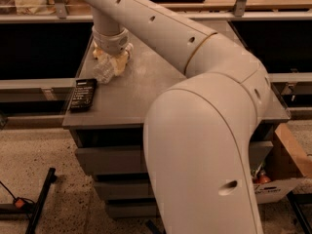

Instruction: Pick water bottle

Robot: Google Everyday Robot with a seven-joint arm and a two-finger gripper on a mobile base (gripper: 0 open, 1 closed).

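As we log it, writing: white print and marks on the black flat device (83, 94), in several short lines; too small for us to read.
Water bottle (102, 74): small, clear, ribbed and crinkled plastic with pale glints. It lies on its side at the rear left of the cabinet top (146, 89), directly under the gripper and touching it.
Gripper (113, 66): at the end of the arm, pointed down onto the bottle at the rear left of the top. We cannot tell whether it is open, closed or holding the bottle; its tip merges with the bottle and the yellow beside it.
Wrist (110, 39): short pale cylinder with a ringed collar, standing upright above the gripper.
Arm (204, 130): smooth cream shell, rounded and bulky, with small dark holes along the upper link and a thin tan seam at the joint. It fills the right foreground and hides much of the top.
Pale yellow block (99, 53): matte and soft-looking. We see a corner left of the wrist, just behind the bottle.
Black flat device, position: flat near the front left edge, apart from the bottle.
Cabinet top, material: grey, matte, faintly speckled, square-edged.
Drawers (109, 161): grey fronts stacked under the top.
Cardboard box (288, 165): brown, on the floor at the right.
Floor (68, 204): speckled beige.
Black stand leg (41, 199): slim bar on the floor at the left.
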